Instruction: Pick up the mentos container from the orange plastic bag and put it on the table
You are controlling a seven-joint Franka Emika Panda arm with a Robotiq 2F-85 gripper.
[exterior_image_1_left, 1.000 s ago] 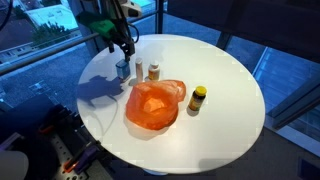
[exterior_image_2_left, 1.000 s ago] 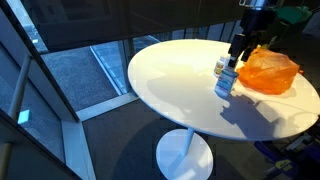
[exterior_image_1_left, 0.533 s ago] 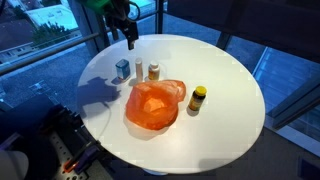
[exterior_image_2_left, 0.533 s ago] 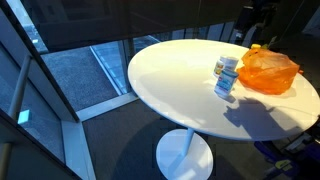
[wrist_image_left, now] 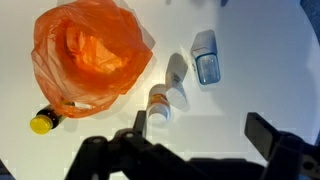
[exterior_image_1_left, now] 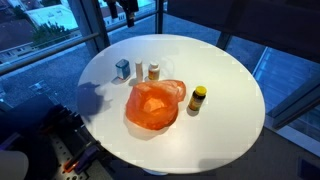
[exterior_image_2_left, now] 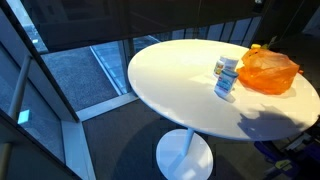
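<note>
**Gripper.** In the wrist view the gripper (wrist_image_left: 202, 138) is spread wide. Its two dark fingers (wrist_image_left: 263, 133) stand apart with only bare table between them, so it is empty. In an exterior view the gripper (exterior_image_1_left: 126, 10) hangs high at the top of the frame, over the far rim of the table (exterior_image_1_left: 235, 85) and well clear of every item. This height suggests a retreat posture, not an approach.

**Task item.** The mentos container (wrist_image_left: 205, 57) is the bluish one. It stands on the white tabletop, outside the orange plastic bag (wrist_image_left: 88, 52) and not touching it. In both exterior views the mentos container (exterior_image_1_left: 122, 68) (exterior_image_2_left: 225, 83) appears upright and unsupported. Judged from this, the placement is complete and the open jaws fit a finished release.

**Neighbouring items.** A white bottle (wrist_image_left: 160, 104) stands just beside the container, between it and the bag. A yellow-capped bottle (exterior_image_1_left: 198, 98) stands on the bag's opposite side, close against its edge.

**Bag.** The bag lies slumped and crumpled near the table's middle, mouth loosely open. Whether anything is inside cannot be determined.

**Risk.** The container stands back from the table's rim, so I judge a fall unlikely.
</note>
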